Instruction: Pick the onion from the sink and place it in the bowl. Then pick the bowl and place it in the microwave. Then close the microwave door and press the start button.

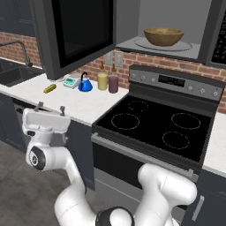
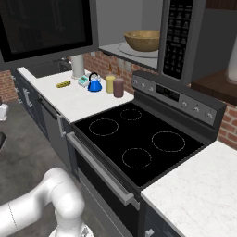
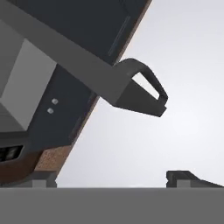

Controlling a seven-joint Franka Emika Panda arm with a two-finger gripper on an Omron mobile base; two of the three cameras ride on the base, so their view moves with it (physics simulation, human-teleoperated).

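Note:
The wooden bowl [image 1: 163, 36] [image 2: 142, 40] sits on the glass turntable inside the open microwave [image 1: 176, 17] [image 2: 178, 39]. The onion is hidden from me. The microwave door [image 1: 75, 31] [image 2: 46, 28] stands swung wide open to the left. My gripper [image 1: 50, 108] [image 3: 113, 180] hangs low in front of the counter, well below the door's outer end, fingers pointing up and open with nothing between them. In the hand view the door's curved handle [image 3: 148, 85] is above the fingertips. The black sink [image 1: 13, 75] lies at the far left.
A black stove [image 1: 154, 123] [image 2: 134, 139] stands under the microwave. On the white counter [image 1: 79, 103] are a blue kettle [image 1: 84, 84], a yellow cup [image 1: 102, 81], a maroon cup [image 1: 113, 83] and a small yellow item [image 1: 49, 88]. Dark cabinet fronts are below.

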